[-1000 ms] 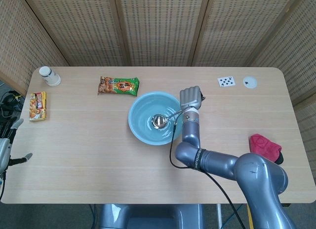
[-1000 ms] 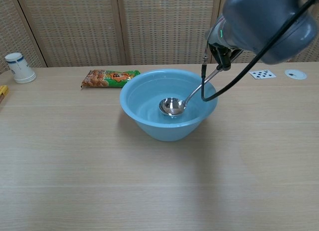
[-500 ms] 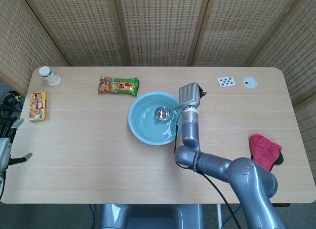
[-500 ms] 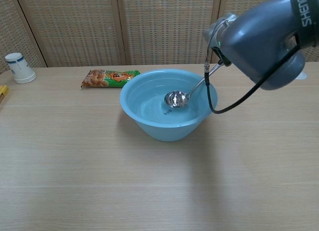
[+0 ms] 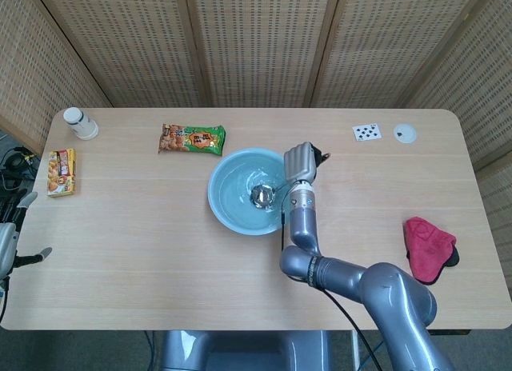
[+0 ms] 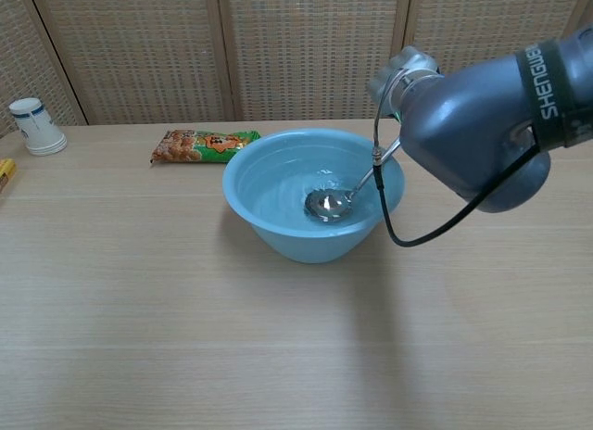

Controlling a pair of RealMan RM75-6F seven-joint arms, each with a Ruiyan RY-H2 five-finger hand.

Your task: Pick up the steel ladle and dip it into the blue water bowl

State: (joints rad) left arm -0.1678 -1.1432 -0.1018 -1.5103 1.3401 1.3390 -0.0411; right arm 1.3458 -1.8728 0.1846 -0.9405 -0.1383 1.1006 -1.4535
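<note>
At the blue water bowl's [image 5: 232,207] right rim, the right hand [image 5: 299,161] grips the steel ladle's [image 6: 332,203] handle, fingers curled around it; the ladle's cup sits low inside the bowl, in the water; the left hand [image 5: 14,241] hangs off the table's [image 5: 160,259] left edge, fingers apart, holding nothing; behind the bowl lies a snack packet [image 5: 192,139].

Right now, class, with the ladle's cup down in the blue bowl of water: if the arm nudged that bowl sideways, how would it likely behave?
The blue bowl would probably slide rather than tip, since it sits wide and low on the smooth table. Its water looks likely to slosh; ripples already show around the steel ladle, which the right hand holds.
</note>
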